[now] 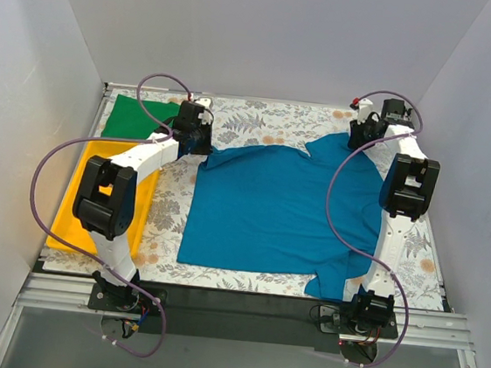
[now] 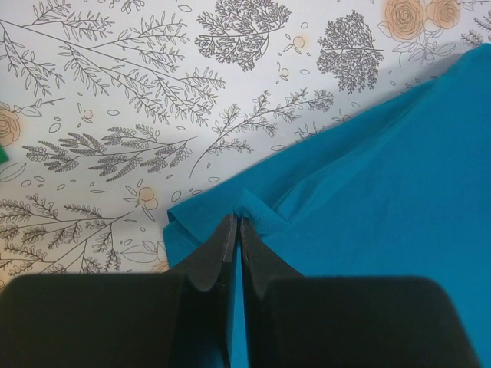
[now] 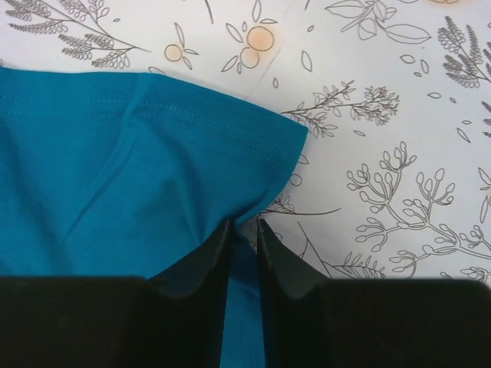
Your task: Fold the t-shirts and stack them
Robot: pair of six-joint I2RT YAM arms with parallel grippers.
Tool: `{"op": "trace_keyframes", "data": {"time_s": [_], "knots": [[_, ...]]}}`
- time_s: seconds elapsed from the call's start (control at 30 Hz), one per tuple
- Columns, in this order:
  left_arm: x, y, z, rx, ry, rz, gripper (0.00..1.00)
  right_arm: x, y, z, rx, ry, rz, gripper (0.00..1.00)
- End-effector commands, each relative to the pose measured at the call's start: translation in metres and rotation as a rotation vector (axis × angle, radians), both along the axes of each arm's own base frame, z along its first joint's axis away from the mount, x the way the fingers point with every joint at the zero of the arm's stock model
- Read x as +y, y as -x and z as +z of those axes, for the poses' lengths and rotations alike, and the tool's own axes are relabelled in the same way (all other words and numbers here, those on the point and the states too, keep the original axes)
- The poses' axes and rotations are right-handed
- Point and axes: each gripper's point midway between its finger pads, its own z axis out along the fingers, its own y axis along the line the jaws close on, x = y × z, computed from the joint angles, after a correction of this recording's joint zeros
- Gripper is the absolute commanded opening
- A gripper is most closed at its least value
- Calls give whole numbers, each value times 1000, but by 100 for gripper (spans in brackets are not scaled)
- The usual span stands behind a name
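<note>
Left arm (image 1: 133, 168), elbow raised, forearm reaching forward; left gripper (image 2: 234, 224) pointed down, jaws pressed together on a pinch of the teal-blue t-shirt (image 2: 368, 192). Right arm (image 1: 403, 187) extended forward, elbow raised; right gripper (image 3: 244, 226) pointed down, jaws a narrow slit apart astride the shirt's edge, clamping not determinable.

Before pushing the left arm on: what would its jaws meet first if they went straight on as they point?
The teal t-shirt: the left gripper is shut on a fold at its edge. Just past it lies the floral tablecloth, probably close, though depth is unclear.
</note>
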Motion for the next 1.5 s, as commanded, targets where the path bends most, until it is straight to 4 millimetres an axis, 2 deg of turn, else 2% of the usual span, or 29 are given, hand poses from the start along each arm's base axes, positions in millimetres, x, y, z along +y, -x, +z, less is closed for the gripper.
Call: {"op": "trace_keyframes", "data": {"time_s": [0.0,0.1,0.2,0.23,0.3,0.4,0.57,0.73,0.93,1.07,1.27,1.47], "knots": [[2,2,31,-65,31,-3,0,8,25,0,77,-18,15,24],[3,6,31,-66,32,-3,0,8,31,1,87,-16,10,17],[5,8,30,-67,31,-1,0,3,28,5,80,1,-31,16],[5,9,30,-67,30,-3,0,-2,22,10,55,14,-57,17],[6,9,30,-68,31,-1,0,-5,15,16,44,2,-121,29],[6,8,33,-75,32,0,0,-7,0,29,9,-26,-184,42],[7,8,35,-80,30,0,0,-5,-19,45,-39,-82,-244,43],[8,8,34,-77,28,3,0,7,-28,52,-45,-166,-237,44],[9,9,34,-75,26,4,0,14,-34,46,-17,-236,-262,45],[9,9,35,-75,26,2,0,12,-40,36,-3,-243,-289,45],[8,11,33,-64,29,-1,0,10,-53,34,-23,-244,-306,45],[7,11,33,-62,37,0,0,11,-54,24,-11,-243,-312,47]]}}
